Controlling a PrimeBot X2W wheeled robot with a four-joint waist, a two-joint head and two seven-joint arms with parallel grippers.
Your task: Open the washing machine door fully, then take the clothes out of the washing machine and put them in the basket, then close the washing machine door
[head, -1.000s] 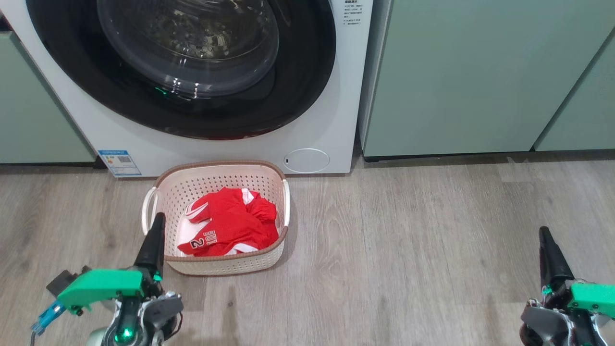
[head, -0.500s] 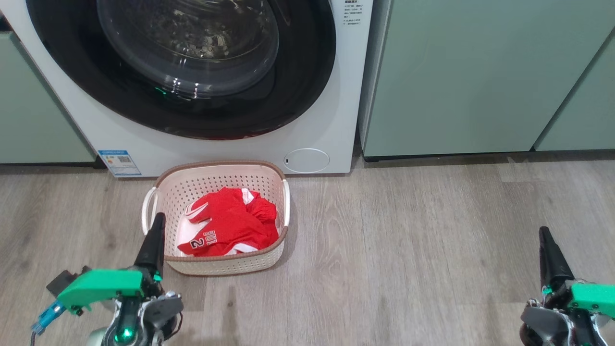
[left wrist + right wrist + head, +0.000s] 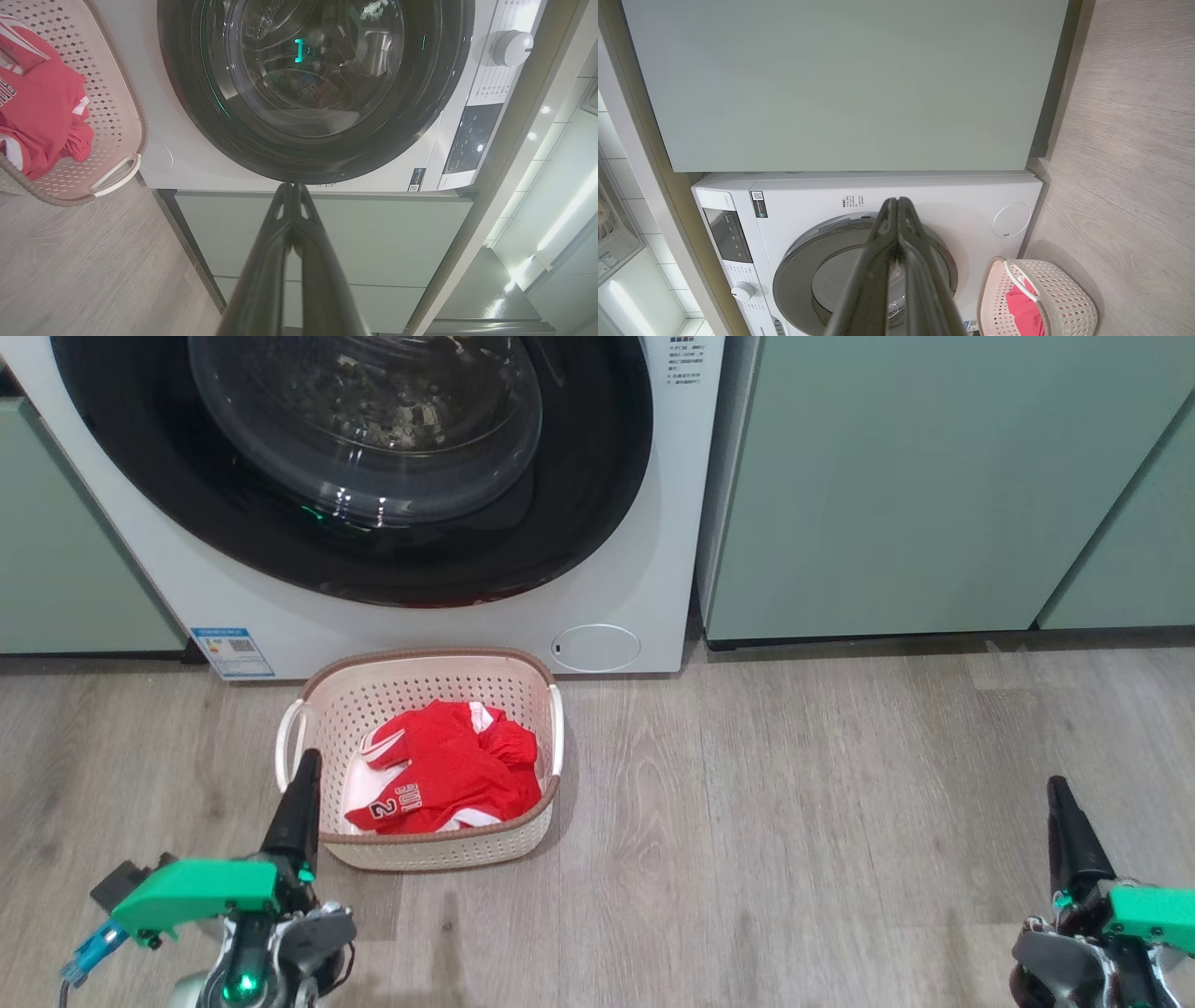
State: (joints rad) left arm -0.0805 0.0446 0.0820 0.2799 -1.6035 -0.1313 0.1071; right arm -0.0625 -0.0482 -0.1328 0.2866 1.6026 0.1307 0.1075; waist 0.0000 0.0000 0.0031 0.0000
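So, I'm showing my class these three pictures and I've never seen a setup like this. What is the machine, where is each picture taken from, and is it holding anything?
It is a wheeled robot with two arms. One picture looks down from its head; the others look along each wrist, so they appear turned. The left hand and right hand are shut and hold nothing. On the wooden floor stands a basket with a red jersey inside. Behind it is a washing machine, its round door closed, between green cabinets.
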